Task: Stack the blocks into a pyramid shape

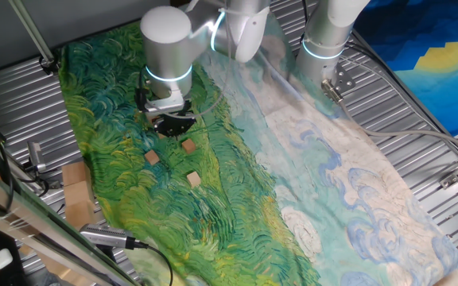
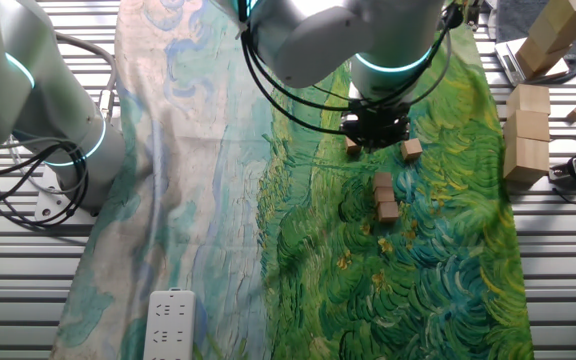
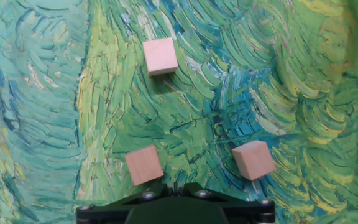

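Three light-brown wooden blocks lie apart on the green painted cloth in the hand view: one far ahead (image 3: 160, 56), one close at lower left (image 3: 144, 165), one at lower right (image 3: 253, 159). My gripper (image 3: 176, 186) hovers above them, shut, with nothing between its fingers. In one fixed view the gripper (image 1: 173, 124) hangs just behind the blocks (image 1: 189, 145) (image 1: 151, 158) (image 1: 193, 179). The other fixed view shows the gripper (image 2: 373, 132) over a block at its left edge (image 2: 352, 147), a block to the right (image 2: 411, 150) and three close together below (image 2: 382, 181) (image 2: 388, 210). All lie single, none stacked.
The patterned cloth (image 1: 308, 159) covers a ribbed metal table. Larger tan wooden pieces (image 2: 528, 130) stand off the cloth's edge, seen also as a tan piece (image 1: 76, 191). A white power strip (image 2: 171, 322) lies on the cloth. A second arm's base (image 2: 58, 130) stands at the side.
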You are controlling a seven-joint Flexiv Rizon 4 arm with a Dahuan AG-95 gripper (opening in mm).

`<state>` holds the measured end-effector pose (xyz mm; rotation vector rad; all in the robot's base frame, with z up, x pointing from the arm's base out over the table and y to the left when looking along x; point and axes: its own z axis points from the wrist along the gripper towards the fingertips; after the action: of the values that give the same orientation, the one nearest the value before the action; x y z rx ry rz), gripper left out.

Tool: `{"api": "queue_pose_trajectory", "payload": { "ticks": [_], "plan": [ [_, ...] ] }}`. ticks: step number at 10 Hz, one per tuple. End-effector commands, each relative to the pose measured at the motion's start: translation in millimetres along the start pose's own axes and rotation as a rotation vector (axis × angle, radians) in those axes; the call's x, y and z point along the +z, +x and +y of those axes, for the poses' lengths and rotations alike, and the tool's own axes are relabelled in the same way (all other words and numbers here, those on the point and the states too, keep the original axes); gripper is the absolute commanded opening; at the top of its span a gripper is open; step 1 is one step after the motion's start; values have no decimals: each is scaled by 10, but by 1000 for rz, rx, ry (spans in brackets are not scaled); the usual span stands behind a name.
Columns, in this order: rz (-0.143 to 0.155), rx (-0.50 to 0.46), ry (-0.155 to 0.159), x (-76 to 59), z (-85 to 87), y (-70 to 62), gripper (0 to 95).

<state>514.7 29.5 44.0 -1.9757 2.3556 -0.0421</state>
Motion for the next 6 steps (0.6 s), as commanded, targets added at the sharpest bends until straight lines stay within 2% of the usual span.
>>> {"api": "queue_pose_trajectory", "payload": {
  "ticks": [1, 3, 4, 5, 6],
  "plan": [
    [6, -7, 3, -2, 9, 6, 0],
    [1, -15, 2, -2, 9, 6, 0],
    [-20, -13, -7, -11, 42, -60, 0],
    [-22, -3, -10, -30, 88, -111, 0],
    [-19, 13, -8, -56, 210, -217, 0]
  ]
}}
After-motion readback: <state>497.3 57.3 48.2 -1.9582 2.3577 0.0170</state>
